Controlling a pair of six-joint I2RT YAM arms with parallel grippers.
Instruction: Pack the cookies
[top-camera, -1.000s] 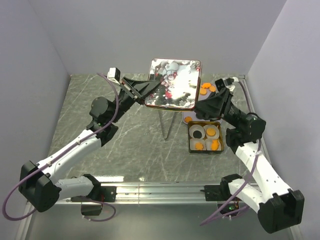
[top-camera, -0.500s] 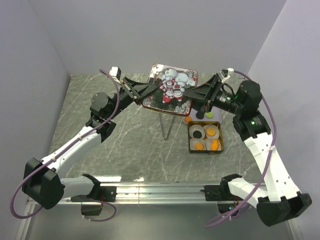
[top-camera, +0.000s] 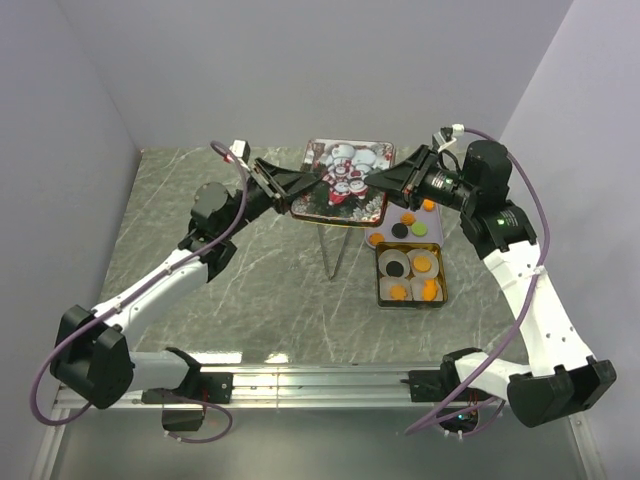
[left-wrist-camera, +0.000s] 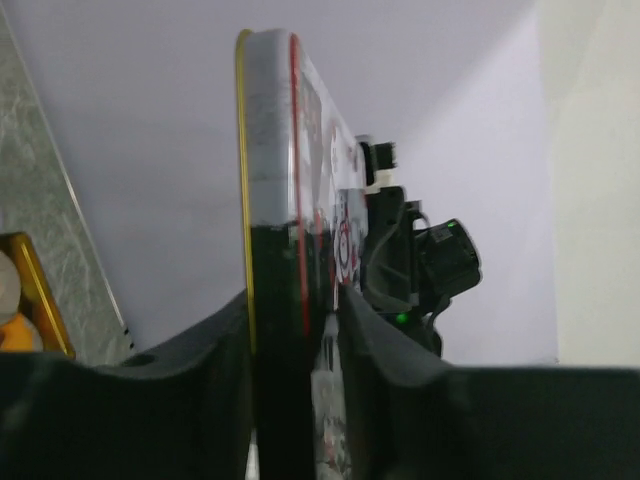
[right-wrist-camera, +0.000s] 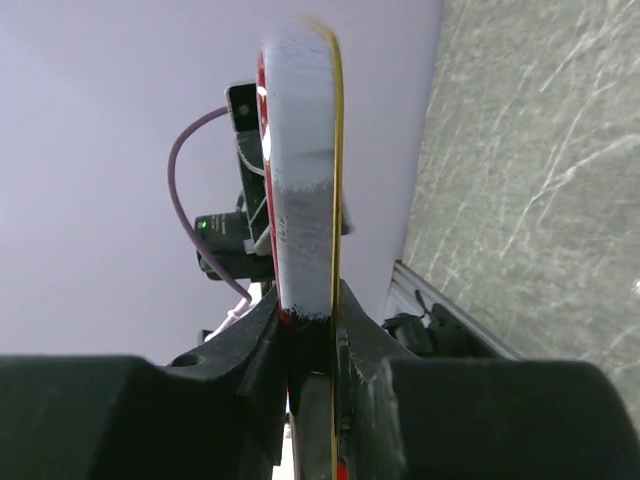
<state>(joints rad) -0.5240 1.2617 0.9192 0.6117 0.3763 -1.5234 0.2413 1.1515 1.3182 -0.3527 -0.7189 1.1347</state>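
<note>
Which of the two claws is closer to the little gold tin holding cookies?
Right. The right gripper pinches the lid's right edge, just beyond the tin; the left gripper is opening around the lid's left edge, farther off.

The grey-green tabletop (top-camera: 255, 290) looks like marble. A small open tin (top-camera: 379, 288) sits on it at 3 o'clock, and loose orange, black and green cookies (top-camera: 407, 217) lie just behind it at 2 o'clock. A thin V-shaped thing (top-camera: 335, 262) lies near the middle.
</note>
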